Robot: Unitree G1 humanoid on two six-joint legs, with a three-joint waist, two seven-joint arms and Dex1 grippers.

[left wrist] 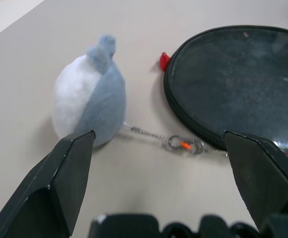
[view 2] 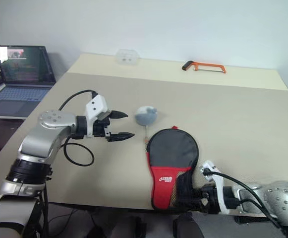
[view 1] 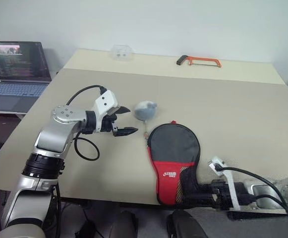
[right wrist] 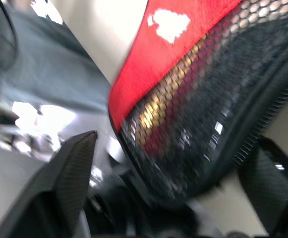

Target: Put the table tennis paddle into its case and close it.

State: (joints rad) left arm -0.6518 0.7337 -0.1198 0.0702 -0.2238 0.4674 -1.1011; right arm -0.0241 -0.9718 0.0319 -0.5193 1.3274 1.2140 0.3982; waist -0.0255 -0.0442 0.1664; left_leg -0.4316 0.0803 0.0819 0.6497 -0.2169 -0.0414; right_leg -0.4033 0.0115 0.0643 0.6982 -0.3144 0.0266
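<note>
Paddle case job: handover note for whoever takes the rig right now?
Left gripper: open, holding nothing, hovering beside the grey plush charm.
Right gripper: open, its fingers on either side of the case's narrow mesh end at the near table edge.
Case: flat on the table, rim zipper looks shut along the rounded end.
Paddle: apparently inside; a wood-coloured shape shows behind the mesh.
Left: grip the charm with the left gripper and the mesh end with the right, finish closing the zipper.

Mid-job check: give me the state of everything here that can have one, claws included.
Case: not yet zipped shut, flat on the table, handle end over the near edge.
Plush charm: on the table beside the case, tethered by its chain.
Left claw: open, holding nothing, near the charm.
Right claw: open, at the case's mesh end.
Laptop: lid open, screen on.
Hacksaw: lying untouched at the far edge.
</note>
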